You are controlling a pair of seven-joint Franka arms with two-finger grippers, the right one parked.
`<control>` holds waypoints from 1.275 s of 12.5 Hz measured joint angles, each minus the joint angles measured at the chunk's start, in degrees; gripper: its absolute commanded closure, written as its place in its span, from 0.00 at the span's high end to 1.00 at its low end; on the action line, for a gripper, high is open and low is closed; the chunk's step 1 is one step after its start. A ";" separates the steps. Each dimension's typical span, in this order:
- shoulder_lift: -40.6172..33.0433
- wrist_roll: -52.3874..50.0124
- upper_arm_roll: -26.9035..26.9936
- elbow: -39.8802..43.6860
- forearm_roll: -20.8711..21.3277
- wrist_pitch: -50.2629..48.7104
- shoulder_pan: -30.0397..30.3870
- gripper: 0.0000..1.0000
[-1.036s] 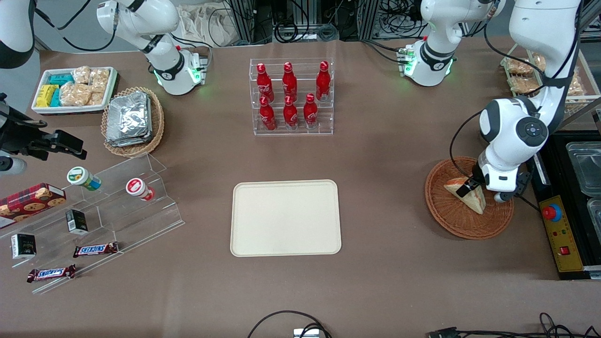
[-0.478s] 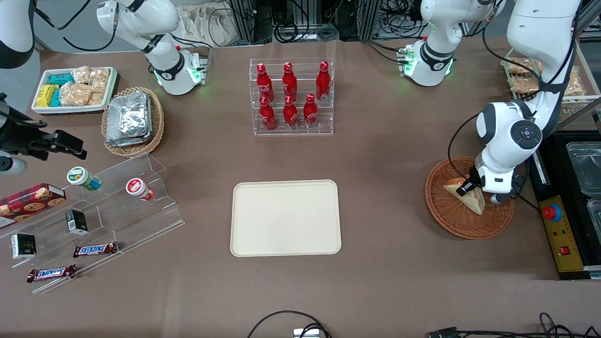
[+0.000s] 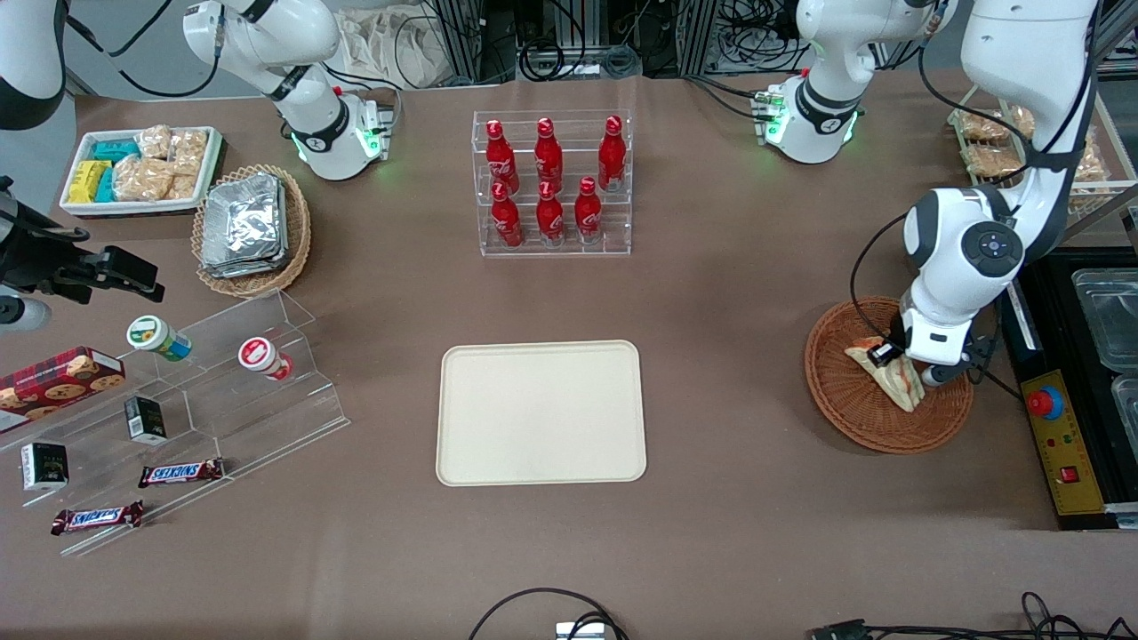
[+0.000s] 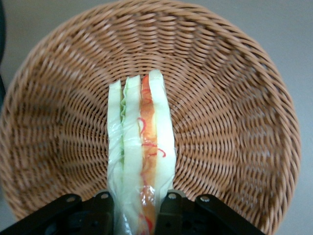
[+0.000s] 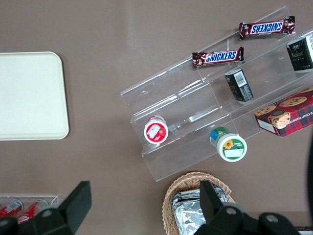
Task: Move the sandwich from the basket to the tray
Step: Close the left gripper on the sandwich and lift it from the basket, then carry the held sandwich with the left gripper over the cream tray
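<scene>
Arm pose: working left arm comes down from high at its end of the table, elbow bent, wrist joint pointing down over the basket (image 3: 853, 413), last link angled toward the basket's middle.
Gripper: the gripper (image 3: 889, 357) sits low inside the basket, just above the weave; wrist view shows it as gripper (image 4: 138, 205) with one black finger (image 4: 103, 205) on each flat face of the wedge.
Gripper state: clamped on the sandwich (image 3: 892, 375), fingers pressed against both bread faces, filling edge between them.
Sandwich location: in the gripper, within the basket outline, at the basket's middle; from the front view the wedge hangs tilted under the fingers, its point toward the front camera; whether it touches the weave, cannot tell.
Sandwich look: wrist view shows the sandwich (image 4: 141, 161) edge-on, running straight out from the fingers; white bread layers, pale green lettuce strip, red-orange strip with thin red shreds, shiny clear wrap over all.
Basket: reddish-brown round wicker, directly under the gripper; wrist view shows the basket (image 4: 230, 98) wall ringing the wedge on all sides.
Tray: cream tray (image 3: 540, 413) lies flat, well apart from the gripper, toward the parked arm's end of the table, nothing on it.
Near: red bottles (image 3: 548, 182) in a clear rack, well apart from the gripper, farther from the front camera than the tray.
</scene>
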 measured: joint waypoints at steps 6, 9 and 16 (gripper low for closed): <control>-6.10 23.14 -0.84 0.23 0.03 -1.96 -0.20 0.17; -7.11 26.38 -3.62 2.08 0.03 -3.56 -0.30 0.20; -5.08 23.63 -13.61 22.20 -3.62 -26.84 -0.79 0.18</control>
